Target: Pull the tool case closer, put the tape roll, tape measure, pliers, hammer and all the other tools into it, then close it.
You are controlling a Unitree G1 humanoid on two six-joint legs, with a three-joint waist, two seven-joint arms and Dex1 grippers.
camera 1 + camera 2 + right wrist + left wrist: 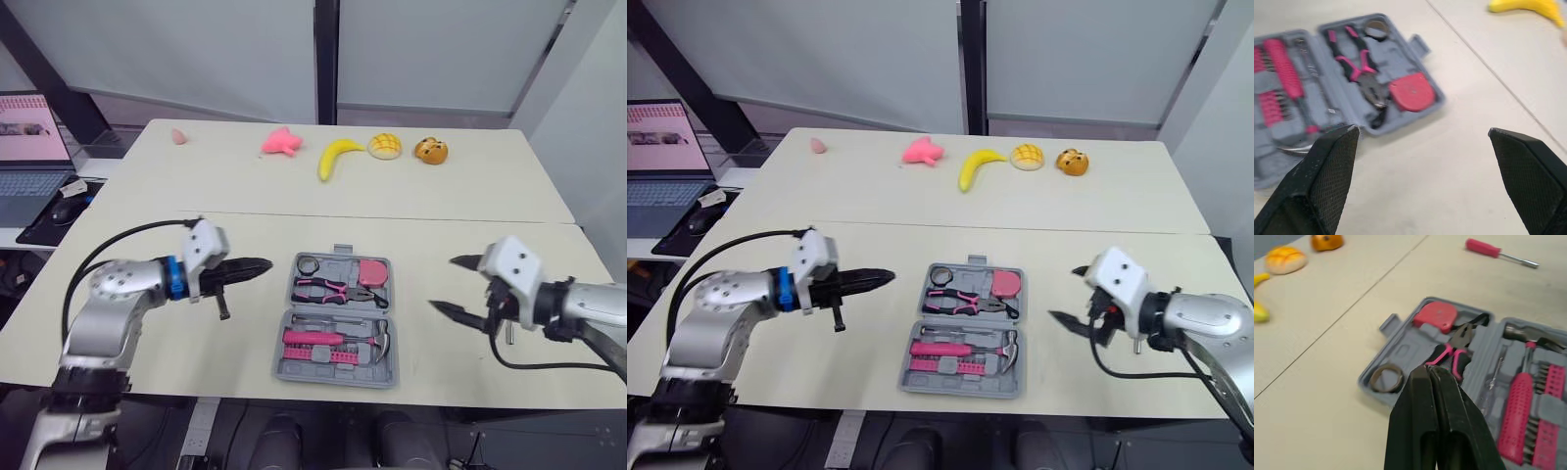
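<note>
Beige table (196,186): open tool case (333,380) between left fingers (245,266) pressed together, right fingers (468,261) spread wide.

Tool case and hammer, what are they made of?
The tool case looks like moulded grey plastic, matte, with shaped pockets for each tool. The hammer seems to have a shiny metal head and a pink ribbed grip, probably plastic or rubber.
</note>
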